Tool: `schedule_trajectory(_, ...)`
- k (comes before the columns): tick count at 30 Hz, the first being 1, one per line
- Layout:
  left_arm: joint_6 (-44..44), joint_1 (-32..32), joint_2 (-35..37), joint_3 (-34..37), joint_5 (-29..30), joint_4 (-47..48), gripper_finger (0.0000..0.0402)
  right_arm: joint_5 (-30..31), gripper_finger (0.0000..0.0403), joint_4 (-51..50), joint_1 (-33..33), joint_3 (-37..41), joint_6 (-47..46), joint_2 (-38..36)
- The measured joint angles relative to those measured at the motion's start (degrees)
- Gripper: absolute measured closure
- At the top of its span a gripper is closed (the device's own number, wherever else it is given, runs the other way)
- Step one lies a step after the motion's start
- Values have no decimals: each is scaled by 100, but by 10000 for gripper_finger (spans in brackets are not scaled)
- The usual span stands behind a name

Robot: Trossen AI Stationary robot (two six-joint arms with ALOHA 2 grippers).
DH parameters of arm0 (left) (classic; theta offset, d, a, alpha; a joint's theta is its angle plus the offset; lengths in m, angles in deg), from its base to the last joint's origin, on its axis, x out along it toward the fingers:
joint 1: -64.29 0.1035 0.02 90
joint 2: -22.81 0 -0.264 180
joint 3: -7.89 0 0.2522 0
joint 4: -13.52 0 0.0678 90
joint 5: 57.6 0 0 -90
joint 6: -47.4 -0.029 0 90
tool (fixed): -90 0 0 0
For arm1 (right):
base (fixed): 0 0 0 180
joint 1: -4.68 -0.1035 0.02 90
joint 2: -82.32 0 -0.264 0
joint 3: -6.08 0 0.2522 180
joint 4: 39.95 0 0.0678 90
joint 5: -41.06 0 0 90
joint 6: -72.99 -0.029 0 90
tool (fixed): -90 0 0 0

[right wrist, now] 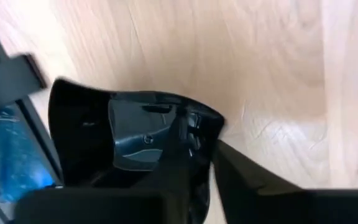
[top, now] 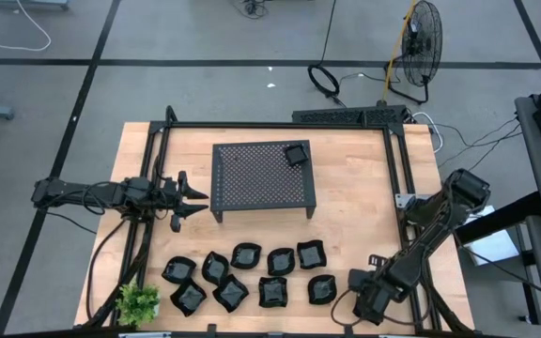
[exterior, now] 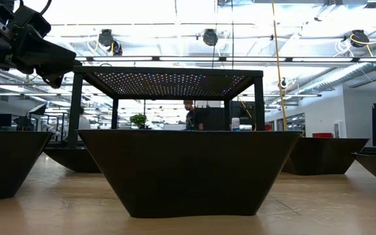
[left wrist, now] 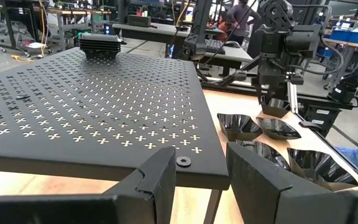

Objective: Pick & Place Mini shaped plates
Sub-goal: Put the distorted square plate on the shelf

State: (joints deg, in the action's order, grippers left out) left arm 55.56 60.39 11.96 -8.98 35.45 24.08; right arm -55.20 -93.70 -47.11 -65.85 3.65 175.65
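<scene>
Right gripper (right wrist: 207, 165) pinches the thin rim of a small glossy black dish (right wrist: 129, 137), at five o'clock from the perforated black metal rack (top: 262, 175); the dish is probably light, stiff and slippery.

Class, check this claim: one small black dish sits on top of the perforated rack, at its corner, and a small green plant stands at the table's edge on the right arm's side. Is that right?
One detail is wrong. The plant stands on the left arm's side, not the right, as the high view shows. The dish does sit on the rack at its corner.
</scene>
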Motion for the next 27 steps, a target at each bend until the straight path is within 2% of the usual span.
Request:
schedule_trajectory(3, 0, 2, 0, 0, 0, 2, 256, 9, 393, 18, 98, 0, 67, -178)
schedule_trajectory(10, 0, 0, 0, 0, 2, 0, 256, 24, 400, 113, 153, 0, 107, -386)
schedule_trajectory(13, 0, 2, 0, 0, 1, 2, 256, 332, 395, 112, 149, 0, 66, -388)
schedule_trajectory(17, 0, 0, 0, 0, 2, 0, 256, 448, 368, 123, 153, 0, -315, -386)
schedule_trajectory(23, 0, 0, 0, 0, 2, 1, 256, 321, 295, 205, 12, 8, -440, -372)
schedule_trajectory(27, 0, 0, 0, 0, 1, 2, 256, 301, 250, 547, -97, 285, -516, -368)
